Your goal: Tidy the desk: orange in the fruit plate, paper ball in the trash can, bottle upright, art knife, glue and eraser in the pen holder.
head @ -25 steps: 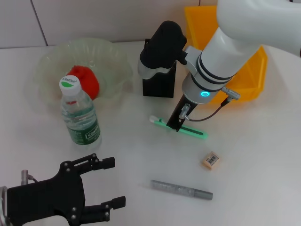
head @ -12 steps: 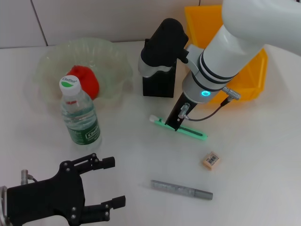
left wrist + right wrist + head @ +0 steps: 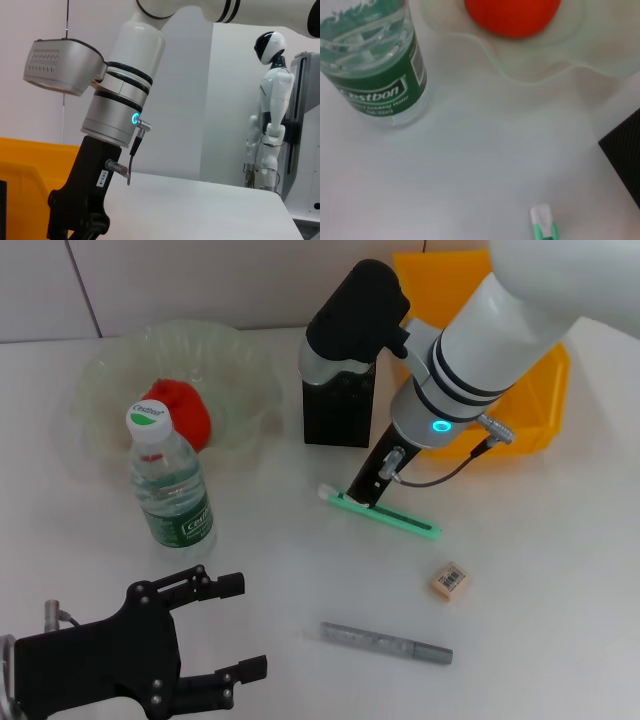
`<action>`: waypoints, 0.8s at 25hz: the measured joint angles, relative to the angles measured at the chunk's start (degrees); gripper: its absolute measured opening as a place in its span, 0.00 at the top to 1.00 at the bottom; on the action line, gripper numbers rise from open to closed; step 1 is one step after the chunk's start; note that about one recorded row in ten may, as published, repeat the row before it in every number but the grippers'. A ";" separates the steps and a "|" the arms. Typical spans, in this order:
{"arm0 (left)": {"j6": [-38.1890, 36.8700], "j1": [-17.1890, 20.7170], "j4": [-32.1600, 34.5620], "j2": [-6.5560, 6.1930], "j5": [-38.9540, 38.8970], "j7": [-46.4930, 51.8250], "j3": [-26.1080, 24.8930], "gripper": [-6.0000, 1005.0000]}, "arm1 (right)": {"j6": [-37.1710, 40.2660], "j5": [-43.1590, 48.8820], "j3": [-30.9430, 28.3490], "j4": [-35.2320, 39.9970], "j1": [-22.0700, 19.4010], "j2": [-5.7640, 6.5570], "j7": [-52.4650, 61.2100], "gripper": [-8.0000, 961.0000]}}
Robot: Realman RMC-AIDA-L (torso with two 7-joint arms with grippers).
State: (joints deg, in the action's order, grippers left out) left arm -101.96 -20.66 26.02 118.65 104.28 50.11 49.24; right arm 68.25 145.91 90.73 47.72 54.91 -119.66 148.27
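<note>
The art knife [image 3: 380, 512] lies flat on the desk [image 3: 560, 570], and my right gripper [image 3: 358, 492] hovers over it near its white end. Its tip [image 3: 543, 225] shows in the right wrist view. Just behind the knife stands the pen holder [image 3: 338, 408]. The orange [image 3: 180, 410] sits in the fruit plate [image 3: 110, 370]. The bottle [image 3: 170, 490] stands upright in front of the plate. The eraser [image 3: 449, 581] and the glue [image 3: 385, 642] lie on the desk nearer me. My left gripper [image 3: 235, 628] is open at the front left, holding nothing. The paper ball is out of view.
The trash can [image 3: 530, 410] stands at the back right, partly hidden by my right arm. In the right wrist view the bottle [image 3: 375, 65], the orange [image 3: 512, 15] and a corner of the pen holder [image 3: 625, 160] ring the bare desk by the knife tip.
My right gripper has risen a little and moved left over the art knife toward its white end, and the arm has shifted back. The knife and left arm have not moved.
</note>
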 joint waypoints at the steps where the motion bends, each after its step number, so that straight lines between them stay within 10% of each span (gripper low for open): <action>1: 0.00 -0.05 0.00 0.00 -0.01 0.07 0.03 0.19 | 0.05 -0.01 0.01 0.00 -0.01 0.02 0.00 0.92; 20: 0.00 -0.40 0.00 0.08 -0.06 0.17 -0.14 0.19 | -3.12 0.08 2.09 -2.66 1.03 -0.24 0.47 0.44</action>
State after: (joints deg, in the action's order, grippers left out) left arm -101.95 -21.06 26.01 118.73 104.23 50.28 49.10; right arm 65.13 145.99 92.81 45.06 55.94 -119.90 148.75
